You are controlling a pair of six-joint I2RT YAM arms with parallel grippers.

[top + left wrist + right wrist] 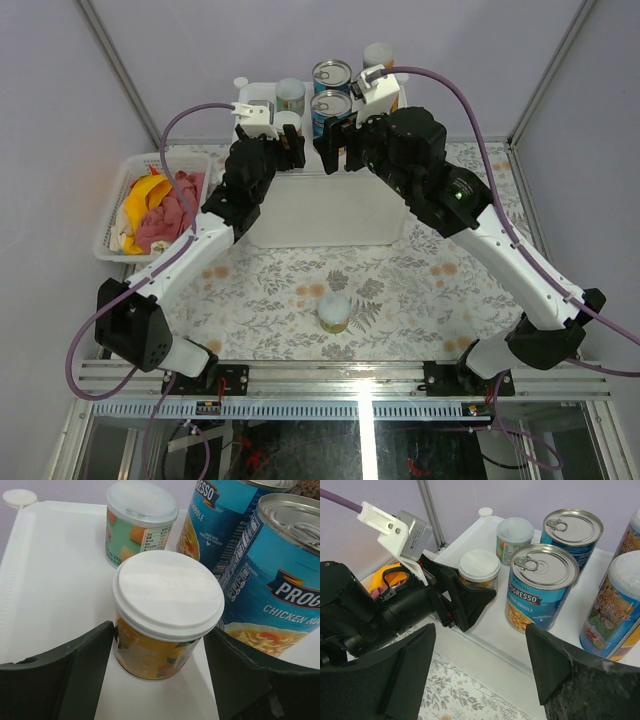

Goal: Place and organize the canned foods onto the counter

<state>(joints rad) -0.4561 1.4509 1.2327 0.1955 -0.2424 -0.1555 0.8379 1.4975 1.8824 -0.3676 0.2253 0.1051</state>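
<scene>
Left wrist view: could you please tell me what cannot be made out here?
Left wrist view:
Yellow-labelled jar: label print blurred, lower sides hidden by the left end effector's fingers.
Nearer soup can: cut off by the right edge.
Farther soup can: top cut off by the upper edge.

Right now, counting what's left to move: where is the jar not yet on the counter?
In the top view, the white-lidded jar stands alone on the floral tablecloth, centred between the white counter and the near edge.
</scene>
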